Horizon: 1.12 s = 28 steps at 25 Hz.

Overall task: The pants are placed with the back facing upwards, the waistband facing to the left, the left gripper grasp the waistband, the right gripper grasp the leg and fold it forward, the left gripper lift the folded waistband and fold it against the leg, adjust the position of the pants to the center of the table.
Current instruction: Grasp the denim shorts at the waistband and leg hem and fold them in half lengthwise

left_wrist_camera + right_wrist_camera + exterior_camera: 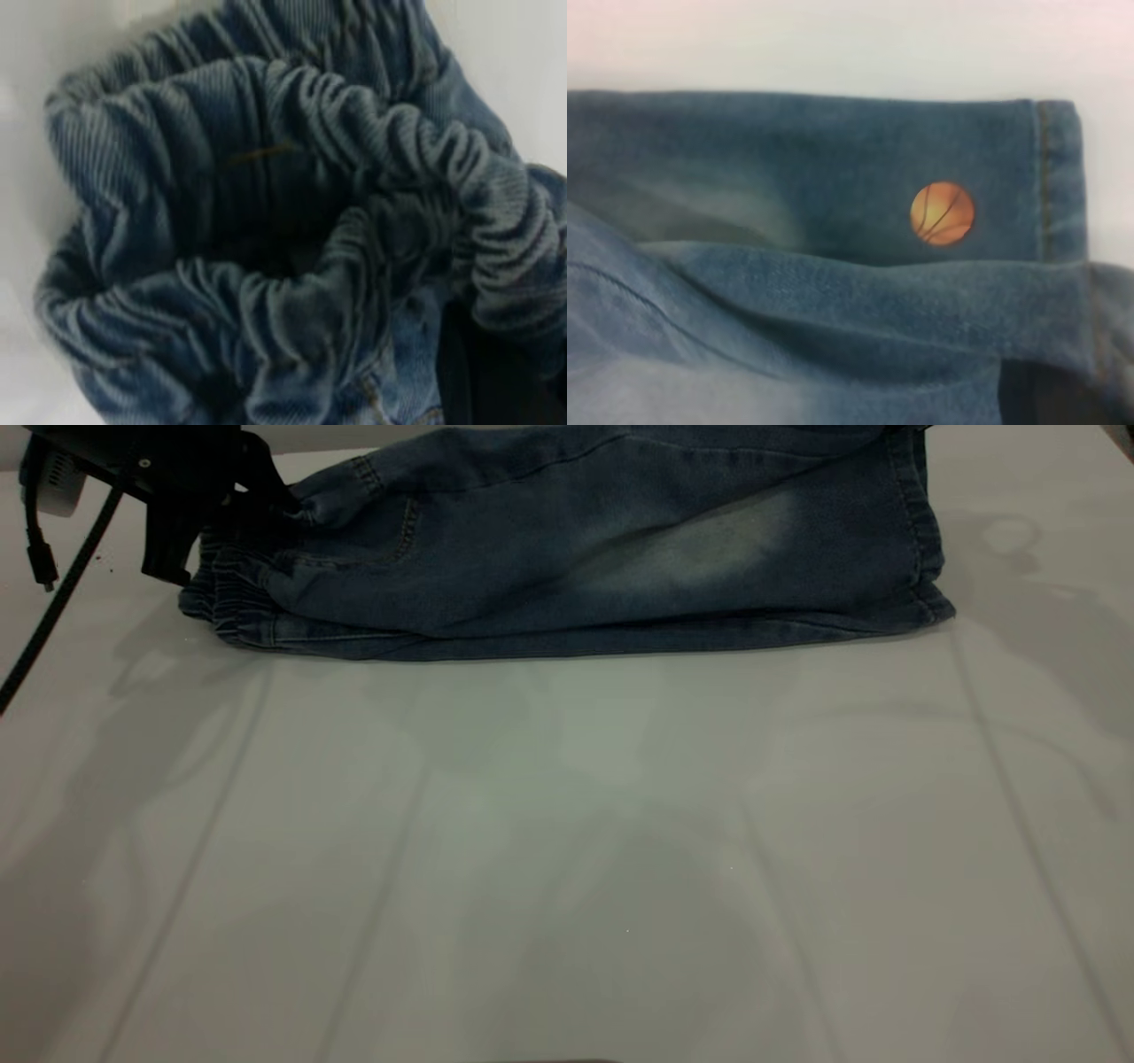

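1. Fingers of the left gripper (279, 503) are pinching shut on the waistband (232, 589) at the far-left end of the pants (576, 558), w/ gathered denim bunching up at the tips.
2. Pants, one pair, are lying folded lengthwise at the table's (567, 850) far side, waistband left, hems right.
3. Leg (709, 549) w/ the whitish faded patch is lying on top; one pocket seam is showing near the waistband.
4. Left wrist view is filling w/ ruched elastic (292, 204), the band gaping open.
5. Right wrist view is showing one orange basketball print (943, 213) beside a stitched hem (1056, 177).
6. Right gripper: only one dark finger is showing in the right wrist view, so can't tell their state.
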### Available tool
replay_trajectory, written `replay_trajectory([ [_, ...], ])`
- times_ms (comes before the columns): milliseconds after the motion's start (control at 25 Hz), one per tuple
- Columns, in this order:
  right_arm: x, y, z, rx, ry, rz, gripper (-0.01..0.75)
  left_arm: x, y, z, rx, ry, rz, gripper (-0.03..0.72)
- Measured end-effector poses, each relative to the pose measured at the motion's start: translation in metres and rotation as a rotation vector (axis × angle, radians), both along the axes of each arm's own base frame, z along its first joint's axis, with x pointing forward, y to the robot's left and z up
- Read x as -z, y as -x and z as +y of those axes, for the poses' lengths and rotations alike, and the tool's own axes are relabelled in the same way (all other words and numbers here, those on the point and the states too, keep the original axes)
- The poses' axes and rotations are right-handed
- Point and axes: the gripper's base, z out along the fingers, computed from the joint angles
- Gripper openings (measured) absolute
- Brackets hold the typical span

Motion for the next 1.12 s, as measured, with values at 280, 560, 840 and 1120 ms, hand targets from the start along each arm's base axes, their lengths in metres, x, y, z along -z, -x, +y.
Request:
replay_trajectory([
  [280, 0.006, -0.004, 0.000, -0.020, 0.016, -0.027, 0.067, -0.001, -0.001, 0.003, -0.027, -0.022, -0.018, 0.073],
  [560, 0.006, -0.005, 0.002, -0.031, 0.001, -0.040, 0.304, -0.001, -0.001, 0.003, 0.007, -0.049, -0.020, 0.228],
  [840, 0.001, -0.005, 0.008, -0.078, -0.029, -0.019, 0.485, -0.008, -0.007, 0.002, 0.246, -0.272, -0.075, 0.463],
  [1120, -0.021, -0.003, 0.062, -0.305, -0.071, -0.004, 0.498, -0.023, -0.017, -0.001, 0.702, -0.507, -0.169, 0.490],
])
